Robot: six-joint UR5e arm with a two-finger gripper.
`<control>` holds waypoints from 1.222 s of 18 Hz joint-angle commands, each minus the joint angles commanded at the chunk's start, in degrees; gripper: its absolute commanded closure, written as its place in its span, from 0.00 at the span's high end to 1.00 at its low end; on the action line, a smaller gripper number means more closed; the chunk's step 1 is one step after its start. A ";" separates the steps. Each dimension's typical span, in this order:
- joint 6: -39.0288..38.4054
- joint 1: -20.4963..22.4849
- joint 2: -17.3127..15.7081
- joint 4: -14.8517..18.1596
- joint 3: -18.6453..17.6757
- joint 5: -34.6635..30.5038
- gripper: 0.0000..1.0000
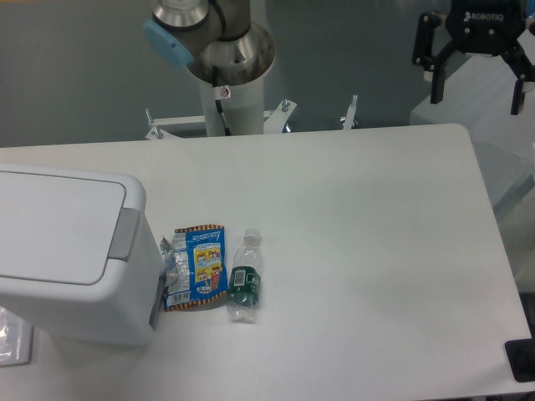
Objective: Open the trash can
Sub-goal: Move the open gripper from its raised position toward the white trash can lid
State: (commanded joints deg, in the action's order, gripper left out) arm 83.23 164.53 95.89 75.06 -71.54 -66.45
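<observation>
The trash can [71,251] is a large boxy white bin at the table's left edge. Its flat white lid [54,224] lies shut, with a grey push-bar [125,233] on its right side. My gripper [476,90] hangs high at the far right, above the table's back right corner and far from the can. Its two black fingers are spread apart with nothing between them.
A crumpled snack packet [195,266] and a small clear bottle with a green label [244,286] lie just right of the can. The arm's base column [227,79] stands behind the table's back edge. A dark object [520,361] sits past the table's front right corner.
</observation>
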 joint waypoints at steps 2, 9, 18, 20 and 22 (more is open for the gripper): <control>-0.44 0.00 -0.17 0.00 -0.09 0.00 1.00; -13.33 -3.77 0.00 -0.44 0.00 0.44 1.00; -29.52 -10.62 -0.09 -3.24 -0.61 0.44 1.00; -32.07 -13.08 -0.18 -4.22 -1.14 0.35 1.00; -35.66 -16.33 -0.61 -4.22 -2.37 0.26 1.00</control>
State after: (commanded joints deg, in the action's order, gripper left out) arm 47.57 148.20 95.28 70.84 -73.91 -66.18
